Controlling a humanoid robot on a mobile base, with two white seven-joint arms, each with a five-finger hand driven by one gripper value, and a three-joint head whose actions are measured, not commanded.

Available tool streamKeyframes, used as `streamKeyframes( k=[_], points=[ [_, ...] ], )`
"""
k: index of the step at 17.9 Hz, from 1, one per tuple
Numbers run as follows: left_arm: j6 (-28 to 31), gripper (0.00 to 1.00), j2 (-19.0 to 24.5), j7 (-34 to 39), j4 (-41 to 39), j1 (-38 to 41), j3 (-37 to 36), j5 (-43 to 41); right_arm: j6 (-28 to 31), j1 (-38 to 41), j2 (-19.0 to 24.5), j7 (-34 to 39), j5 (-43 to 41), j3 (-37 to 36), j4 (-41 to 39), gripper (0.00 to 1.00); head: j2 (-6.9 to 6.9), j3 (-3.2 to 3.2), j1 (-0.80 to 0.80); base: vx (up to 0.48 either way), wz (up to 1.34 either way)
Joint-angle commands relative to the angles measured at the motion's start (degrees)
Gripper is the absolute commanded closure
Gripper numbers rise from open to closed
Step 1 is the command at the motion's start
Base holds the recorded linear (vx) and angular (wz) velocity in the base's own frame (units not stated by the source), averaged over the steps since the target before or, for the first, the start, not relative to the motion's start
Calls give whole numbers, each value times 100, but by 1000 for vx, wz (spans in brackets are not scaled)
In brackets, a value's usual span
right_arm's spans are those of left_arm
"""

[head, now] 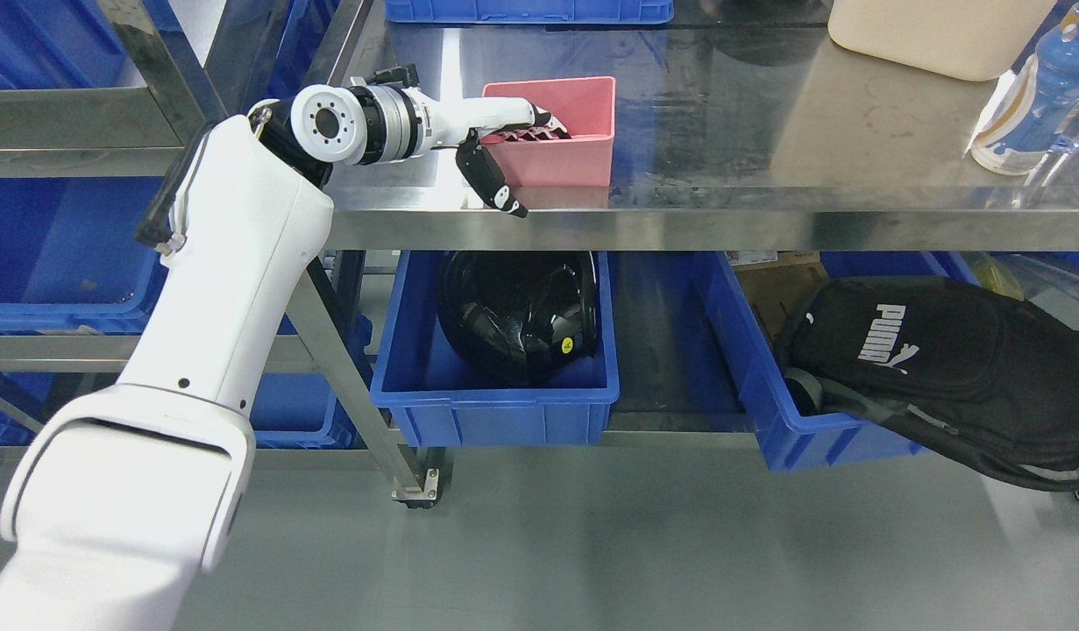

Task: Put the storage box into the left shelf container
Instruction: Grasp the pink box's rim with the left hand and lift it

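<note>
left arm [197, 350] fills the lower left, nearest the cam, white shell rising from the bottom edge up to a silver wrist at the table edge. left hand [504, 145] reaches over the near-left wall of the pink storage box [561, 131]: fingers [539, 127] curl inside the box over its rim, thumb [491, 180] hangs down outside the wall w/ black tip at the table lip. so the hand is open around that wall, not gripping yet. box sits on the steel table [767, 158], near its front edge, left part of the top; looks flat on the surface, not lifted yet.

under the table: blue bin [495, 403] w/ a black helmet [517, 311] inside, and to the right another blue bin [793, 429] w/ a black puma bag [951, 368] spilling over its right side. blue shelf containers [57, 254] stacked on the rack at left, behind the arm, well apart from the box. far right of tabletop: plastic bottle [1030, 96], beige container [933, 35] at the top edge. another blue bin [530, 10] at the top back of the table.
</note>
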Motion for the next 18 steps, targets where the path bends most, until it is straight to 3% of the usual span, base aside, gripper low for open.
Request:
streamKeyframes(
  k=[1,3,6,11,16,18],
  points=[
    [-119,70,32,222,276,47,579,87,0,-9,-100,-1,0,-26,-100,0,0,0,0,0,0],
    [-347,89,32,222,284,64,931,315,0,0,-100,-1,0,-26,-100,0,0,0,0,-1,10],
    [-383,99,32,222,390,64,1484,937,0,0,-100,-1,0,-26,-100,0,0,0,0,-4,-2],
    [-322,100,32,125,390,257,1969,2819,0,0,-100,-1,0,-26,-100,0,0,0,0,3,-9],
    [-269,100,32,2,390,539,2206,3128,0,0,-100,-1,0,-26,-100,0,0,0,0,0,3],
    [-260,100,32,72,390,548,2461,3872,0,0,-100,-1,0,-26,-100,0,0,0,0,0,0]
  ],
)
